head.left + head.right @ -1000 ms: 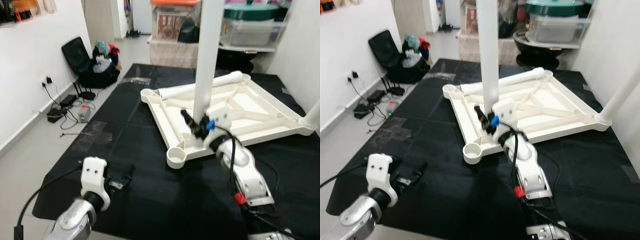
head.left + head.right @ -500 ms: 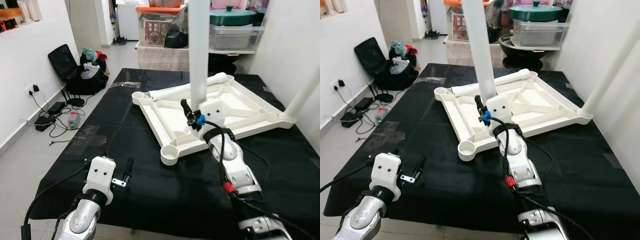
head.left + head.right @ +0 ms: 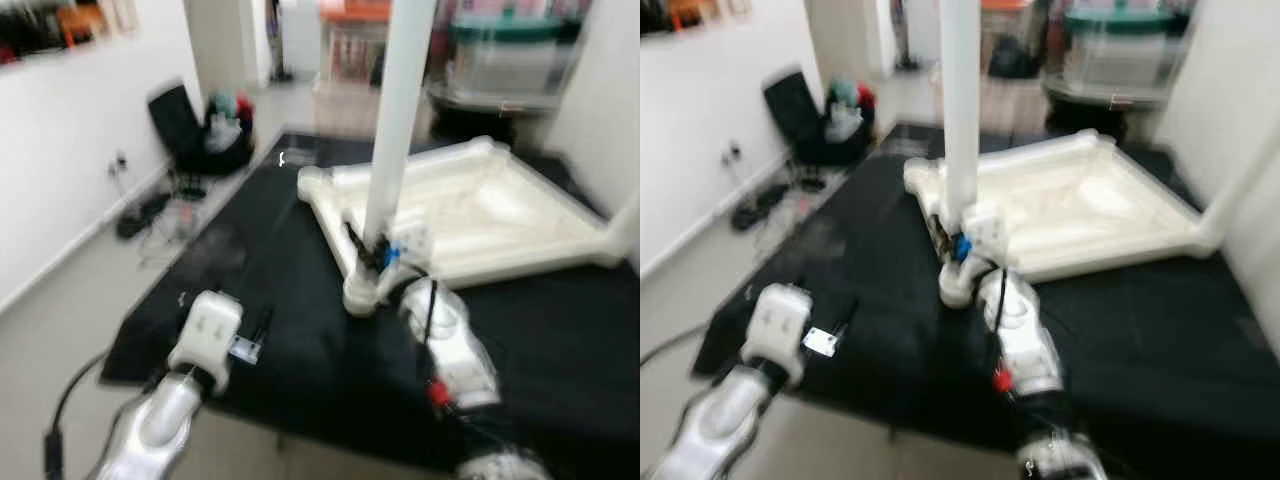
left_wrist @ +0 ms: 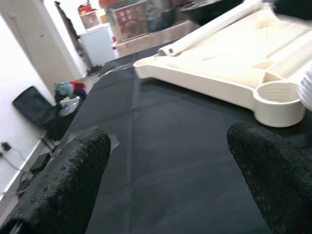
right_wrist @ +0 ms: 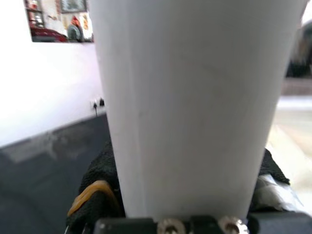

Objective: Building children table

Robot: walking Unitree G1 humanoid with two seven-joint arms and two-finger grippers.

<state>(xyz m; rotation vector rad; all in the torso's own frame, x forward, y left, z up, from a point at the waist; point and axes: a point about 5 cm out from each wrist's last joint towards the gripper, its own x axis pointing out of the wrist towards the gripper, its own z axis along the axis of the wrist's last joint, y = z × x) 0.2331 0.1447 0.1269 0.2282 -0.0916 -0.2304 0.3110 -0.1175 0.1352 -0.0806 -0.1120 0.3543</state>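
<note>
The right gripper (image 3: 372, 258) is closed around a white leg (image 3: 398, 110), held upright over the near corner socket (image 3: 360, 297) of the upturned tabletop (image 3: 470, 215). The tabletop lies underside up on a black mat (image 3: 260, 300), toward 1 o'clock from the robot. In the right wrist view the leg (image 5: 195, 97) sits tight between the black pads (image 5: 100, 180).

Risks, as judged from here:
- The leg's foot may miss the socket or enter tilted. The long leg gives the grip little hold against leaning, and both eye views are blurred, so alignment is hard to confirm.
- A sideways push could slide the tabletop on the mat, since nothing holds it down.
- Whether the leg's end is already seated cannot be told.

Surroundings:
- The left gripper (image 4: 161, 170) hangs with fingers spread apart, low over the mat at 10 o'clock, well apart from the socket (image 4: 279, 102).
- A loose leg (image 4: 214, 27) rests along the tabletop's far edge.
- Another fitted leg (image 3: 625, 215) rises at the 3 o'clock corner.
- A black bag (image 3: 185, 130) and cables (image 3: 150, 210) lie on the floor at 10 o'clock, off the mat.
- Storage boxes (image 3: 500, 60) stand at 12 o'clock.

Nothing stands between the held leg and the socket.
</note>
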